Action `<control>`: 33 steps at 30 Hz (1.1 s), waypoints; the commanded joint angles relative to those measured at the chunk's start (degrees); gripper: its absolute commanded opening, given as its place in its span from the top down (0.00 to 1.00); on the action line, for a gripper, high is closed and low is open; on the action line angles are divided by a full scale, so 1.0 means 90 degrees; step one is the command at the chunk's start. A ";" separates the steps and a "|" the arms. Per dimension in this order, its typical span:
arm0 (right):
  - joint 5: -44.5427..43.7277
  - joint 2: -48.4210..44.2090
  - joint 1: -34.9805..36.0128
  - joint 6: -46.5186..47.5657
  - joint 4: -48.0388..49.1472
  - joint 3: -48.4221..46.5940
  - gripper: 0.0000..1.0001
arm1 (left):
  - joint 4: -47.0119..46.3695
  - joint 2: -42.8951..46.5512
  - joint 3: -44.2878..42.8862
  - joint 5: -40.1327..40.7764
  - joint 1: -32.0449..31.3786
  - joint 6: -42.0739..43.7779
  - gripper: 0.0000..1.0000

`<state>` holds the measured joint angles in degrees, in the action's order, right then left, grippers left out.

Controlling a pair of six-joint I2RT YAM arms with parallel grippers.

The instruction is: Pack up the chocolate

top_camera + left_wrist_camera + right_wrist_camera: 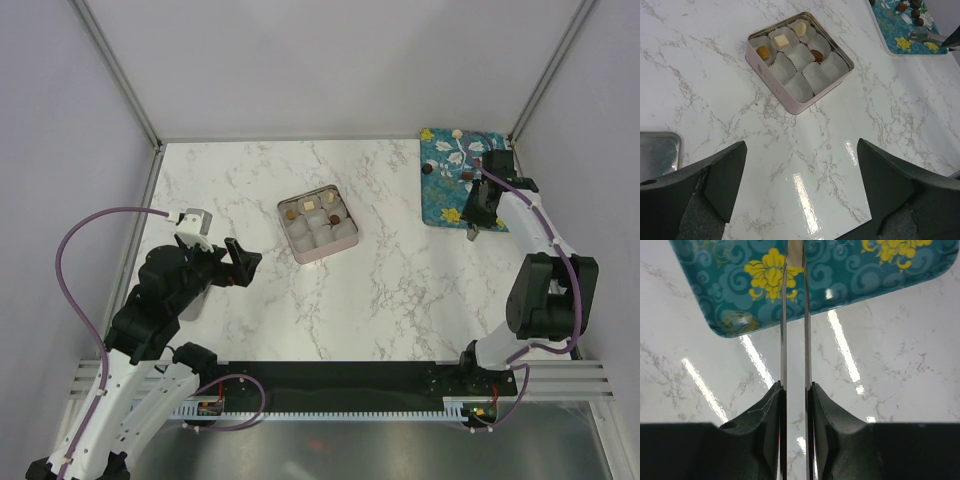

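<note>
While surveying the far right corner, note right tool (795, 390) pinching the tongs (794, 315), blades squeezed nearly together and reaching over the teal tray (437, 195). Cannot tell whether anything sits between the tips, which lie outside the wrist view. Note left tool (802, 170) spread wide, holding nothing, above the bench (400, 290) near the pink tin (775, 87). Count four pieces of chocolate (781, 41) seated in paper cups, other cups vacant; find loose pieces (427, 168) on the tray. Judge step in hand as pick-up at the tray. Expect next move to call for a firm nip on one piece, then a level carry to a vacant cup.
</note>
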<state>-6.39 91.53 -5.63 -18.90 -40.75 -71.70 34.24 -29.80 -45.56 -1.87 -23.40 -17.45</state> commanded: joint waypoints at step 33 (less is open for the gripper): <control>0.0525 0.0787 0.5078 -0.0635 0.0046 -0.2004 0.70 | -0.0064 0.0040 -0.0026 0.0022 -0.0017 0.0172 0.00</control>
<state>-1.08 97.82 39.62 -23.31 -42.41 -86.50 34.24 -29.78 -45.56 -1.83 -23.40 -17.45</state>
